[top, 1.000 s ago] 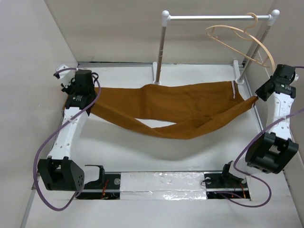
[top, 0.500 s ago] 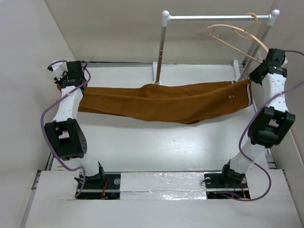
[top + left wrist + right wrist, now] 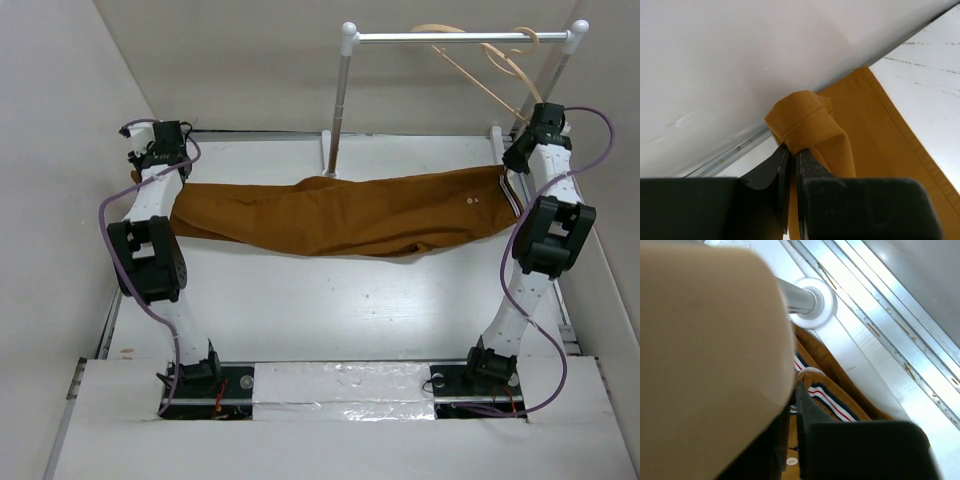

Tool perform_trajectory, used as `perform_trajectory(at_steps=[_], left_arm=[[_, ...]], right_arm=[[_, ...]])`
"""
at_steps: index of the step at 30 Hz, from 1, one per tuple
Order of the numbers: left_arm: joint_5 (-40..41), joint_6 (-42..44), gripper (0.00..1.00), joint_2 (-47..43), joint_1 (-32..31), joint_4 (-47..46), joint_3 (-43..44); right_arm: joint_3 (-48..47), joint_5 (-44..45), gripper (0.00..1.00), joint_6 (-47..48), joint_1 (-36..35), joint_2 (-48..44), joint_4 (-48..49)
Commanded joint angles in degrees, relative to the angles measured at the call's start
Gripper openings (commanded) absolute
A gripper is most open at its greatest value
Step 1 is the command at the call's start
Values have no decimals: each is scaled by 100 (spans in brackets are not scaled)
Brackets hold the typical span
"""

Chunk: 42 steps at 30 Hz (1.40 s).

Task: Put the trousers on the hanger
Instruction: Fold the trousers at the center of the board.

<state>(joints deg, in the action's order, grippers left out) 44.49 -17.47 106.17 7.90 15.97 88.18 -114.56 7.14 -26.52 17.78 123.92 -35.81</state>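
Note:
The rust-brown trousers hang stretched across the table between my two grippers. My left gripper, at the far left by the wall, is shut on a folded leg hem. My right gripper, at the far right by the rail stand's foot, is shut on the striped waistband. The pale hanger hangs by its hook on the rail, just above and behind my right gripper. In the right wrist view a blurred beige shape, apparently the hanger, fills the left side.
The white-and-metal rail stand stands at the back, its right post foot close to my right gripper. Walls run close on the left and right. A taped strip lies between the arm bases.
Both grippers moved toward the back of the table, taking the trousers with them and pulling them straighter. The hanger has swung and turned on the rail.

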Motion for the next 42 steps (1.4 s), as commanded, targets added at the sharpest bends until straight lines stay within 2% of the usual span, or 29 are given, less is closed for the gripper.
perform_trajectory(at_steps=[1, 2, 4, 5, 6, 8, 11, 12, 13, 14, 15, 16, 19, 20, 21, 23, 25, 27, 28, 30, 33, 34, 35, 37, 38, 39, 42], left_arm=[[-1, -71, 2, 114, 27, -59, 594], [-63, -185, 0, 193, 27, 81, 673], [-133, -265, 0, 229, 27, 143, 840], [-194, -291, 0, 203, 27, 178, 884], [-239, -344, 0, 176, 27, 179, 937], [-387, -397, 0, 167, 27, 196, 1025], [-572, -564, 0, 202, 27, 258, 1149], [-617, -599, 0, 202, 27, 275, 1140], [-660, -643, 0, 194, 27, 267, 1131], [-687, -652, 0, 185, 27, 249, 1105], [-713, -678, 0, 167, 27, 258, 1087], [-740, -713, 0, 150, 27, 258, 1044], [-819, -801, 0, 62, -25, 284, 991], [-836, -819, 0, 36, -25, 284, 973], [-845, -828, 0, 35, -25, 302, 964], [-854, -837, 0, 35, -25, 293, 877], [-863, -872, 0, 35, -25, 311, 763], [-872, -933, 0, 35, -25, 311, 657], [-872, -968, 0, -461, -25, 311, 552], [-872, -1047, 0, -466, -25, 582, 446], [-872, -1258, 0, -1036, -25, 583, 235], [-872, -1337, 0, -1141, -25, 583, 78], [-646, -1390, 0, -1369, -25, 1105, -2], [-617, -1460, 0, -1598, -25, 1189, -247], [-573, -1504, 0, -1791, -25, 1320, -292], [-530, -1531, 0, -1871, -25, 1417, -310], [-257, -1505, 0, -2091, -25, 1891, -170]], right_arm=[[-295, -27, 26, -10, -3, -105, 671], [-225, -132, 54, -19, -3, -122, 785], [-207, -484, 72, -11, 50, -148, 717], [-155, -590, 85, -11, 120, -210, 699], [150, -1017, 89, -11, 181, -436, 777], [643, -1328, 94, 7, 322, -797, 891], [2276, -1364, 94, -98, 585, -1903, 1547], [2750, -1329, 91, -177, 717, -2202, 1742], [3677, -1268, 67, -360, 770, -2719, 2258], [4070, -1180, 44, -458, 840, -2941, 2263], [4404, -1153, 12, -581, 893, -3091, 2515], [4808, -1231, 0, -652, 972, -3215, 2579], [4926, -1338, 1, -574, 973, -3076, 2343], [4909, -1320, 28, -547, 973, -2901, 2264], [4943, -1364, 46, -547, 1043, -2821, 2228], [5049, -1670, 73, -678, 1218, -2663, 2315], [5233, -2100, 77, -810, 1289, -2557, 2675], [5059, -2190, 73, -872, 1228, -2312, 2624], [4980, -2164, 71, -855, 1228, -2232, 2571], [4847, -2111, 60, -854, 1131, -2065, 2387], [5031, -2067, 50, -1038, 1070, -2091, 2691], [5119, -2163, 44, -1074, 1070, -2065, 2746], [5128, -2164, 35, -1118, 1070, -2030, 2746], [5207, -2216, 23, -1214, 1070, -2012, 2834], [5303, -2251, 9, -1258, 1070, -2012, 2886], [5339, -2278, 1, -1337, 1070, -2021, 2930], [5541, -2199, 0, -1496, 1070, -2266, 2931]])
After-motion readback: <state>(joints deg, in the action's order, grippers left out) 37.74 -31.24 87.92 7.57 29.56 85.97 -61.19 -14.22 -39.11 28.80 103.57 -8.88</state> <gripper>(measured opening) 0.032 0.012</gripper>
